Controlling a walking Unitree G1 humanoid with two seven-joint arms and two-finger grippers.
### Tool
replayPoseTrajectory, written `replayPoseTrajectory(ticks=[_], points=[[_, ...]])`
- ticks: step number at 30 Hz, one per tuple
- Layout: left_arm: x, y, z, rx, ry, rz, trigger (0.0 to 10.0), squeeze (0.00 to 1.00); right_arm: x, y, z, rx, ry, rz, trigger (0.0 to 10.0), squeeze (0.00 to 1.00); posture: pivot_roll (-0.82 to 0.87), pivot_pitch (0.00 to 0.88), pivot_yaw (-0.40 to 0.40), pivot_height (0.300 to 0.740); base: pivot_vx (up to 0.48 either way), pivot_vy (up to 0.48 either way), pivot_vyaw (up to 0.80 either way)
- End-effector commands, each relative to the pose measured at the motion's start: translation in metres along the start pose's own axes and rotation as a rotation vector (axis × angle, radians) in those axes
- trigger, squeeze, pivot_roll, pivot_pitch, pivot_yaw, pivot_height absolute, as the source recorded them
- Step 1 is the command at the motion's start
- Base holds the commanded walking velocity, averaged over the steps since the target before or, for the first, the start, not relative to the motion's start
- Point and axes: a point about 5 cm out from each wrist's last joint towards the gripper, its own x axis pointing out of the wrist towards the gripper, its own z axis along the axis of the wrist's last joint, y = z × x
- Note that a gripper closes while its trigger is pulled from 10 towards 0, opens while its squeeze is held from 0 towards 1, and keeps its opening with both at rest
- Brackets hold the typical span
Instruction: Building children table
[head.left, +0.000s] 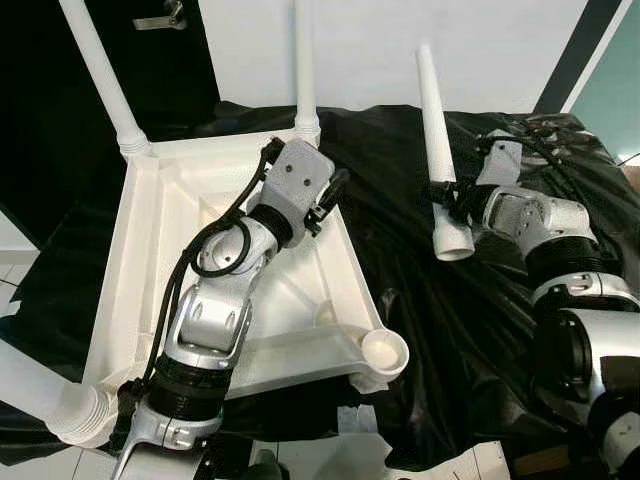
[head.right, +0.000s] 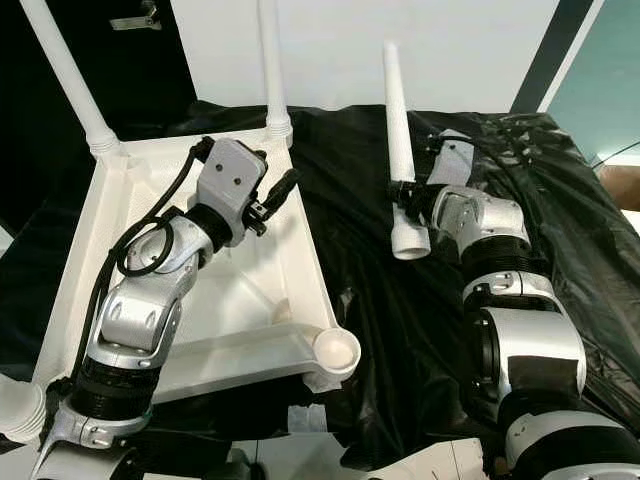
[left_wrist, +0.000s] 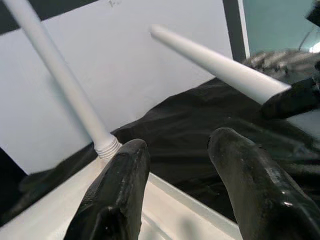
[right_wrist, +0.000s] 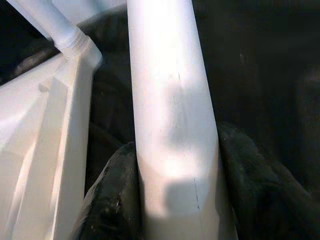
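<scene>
The white table top (head.left: 150, 250) lies upside down on the black cloth. Legs stand screwed into its far left corner (head.left: 100, 75) and far right corner (head.left: 305, 70), and a third leg (head.left: 35, 385) sticks out at the near left. The near right socket (head.left: 385, 352) is empty. My right gripper (head.left: 447, 195) is shut on a loose white leg (head.left: 435, 120), held slanting away above the cloth to the right of the table top; the right wrist view has its fingers (right_wrist: 250, 185) on either side of the leg (right_wrist: 165, 75). My left gripper (left_wrist: 180, 142) hovers open over the table top's far right part (head.left: 332, 195), holding nothing.
Black cloth (head.left: 470, 330) covers the work surface, rumpled at the right. A white wall (head.left: 360, 40) rises behind, with a dark opening (head.left: 40, 120) at the left. Pale tiled floor (head.left: 15, 265) lies at the left edge.
</scene>
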Motion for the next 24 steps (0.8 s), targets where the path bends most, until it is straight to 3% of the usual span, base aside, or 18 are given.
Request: replayPoseTrajectory(ticks=[1, 3, 6, 11, 12, 13, 14, 20, 21, 22, 23, 24], points=[[0.001, 0.005, -0.001, -0.033, -0.011, 0.057, 10.0, 0.0, -0.001, 0.008, -0.002, -0.046, -0.069, 0.037, 10.0, 0.0, 0.13, 0.041, -0.03, 0.74, 0.0, 0.0, 0.0], [0.001, 0.006, -0.005, -0.142, -0.014, 0.054, 10.0, 0.0, -0.003, 0.022, -0.014, -0.062, -0.091, 0.073, 10.0, 0.0, 0.14, 0.043, -0.029, 0.74, 0.0, 0.0, 0.0], [0.001, 0.006, -0.006, -0.16, -0.015, 0.054, 10.0, 0.0, -0.004, 0.024, -0.016, -0.052, -0.092, 0.08, 10.0, 0.0, 0.14, 0.043, -0.029, 0.74, 0.0, 0.0, 0.0], [-0.001, 0.011, -0.007, -0.27, -0.039, 0.043, 10.0, 0.0, -0.011, 0.041, -0.015, -0.147, -0.218, 0.141, 10.0, 0.0, 0.14, 0.042, -0.026, 0.74, 0.0, 0.0, 0.0], [-0.001, 0.014, -0.008, -0.315, -0.037, 0.042, 10.0, 0.53, -0.013, 0.047, -0.015, -0.183, -0.249, 0.163, 10.0, 0.0, 0.14, 0.042, -0.026, 0.74, 0.0, 0.0, 0.0], [-0.001, 0.014, -0.008, -0.315, -0.037, 0.042, 10.0, 0.53, -0.013, 0.047, -0.015, -0.183, -0.249, 0.163, 10.0, 0.0, 0.14, 0.042, -0.026, 0.74, 0.0, 0.0, 0.0], [-0.001, 0.015, -0.009, -0.352, -0.032, 0.041, 10.0, 1.0, -0.015, 0.052, -0.015, -0.206, -0.265, 0.189, 10.0, 0.0, 0.14, 0.042, -0.026, 0.74, 0.0, 0.0, 0.0], [-0.002, 0.019, -0.009, -0.462, -0.039, 0.026, 10.0, 1.0, -0.025, 0.074, -0.021, -0.314, -0.332, 0.314, 10.0, 0.0, 0.14, 0.038, -0.019, 0.74, 0.0, 0.0, 0.0], [-0.002, 0.018, -0.009, -0.476, -0.036, 0.022, 10.0, 0.74, -0.028, 0.078, -0.022, -0.33, -0.346, 0.346, 10.0, 0.0, 0.14, 0.038, -0.019, 0.74, 0.0, 0.0, 0.0], [-0.002, 0.018, -0.009, -0.476, -0.036, 0.022, 10.0, 0.74, -0.028, 0.078, -0.022, -0.33, -0.346, 0.346, 10.0, 0.0, 0.14, 0.038, -0.019, 0.74, 0.0, 0.0, 0.0], [-0.002, 0.018, -0.009, -0.491, -0.035, 0.012, 10.0, 0.16, -0.03, 0.082, -0.023, -0.35, -0.359, 0.375, 10.0, 0.0, 0.15, 0.038, -0.019, 0.74, 0.0, 0.0, 0.0], [-0.001, 0.016, -0.008, -0.522, -0.034, -0.005, 10.0, 0.0, -0.032, 0.086, -0.024, -0.373, -0.373, 0.408, 10.0, 0.0, 0.15, 0.038, -0.019, 0.74, 0.0, 0.0, 0.0]])
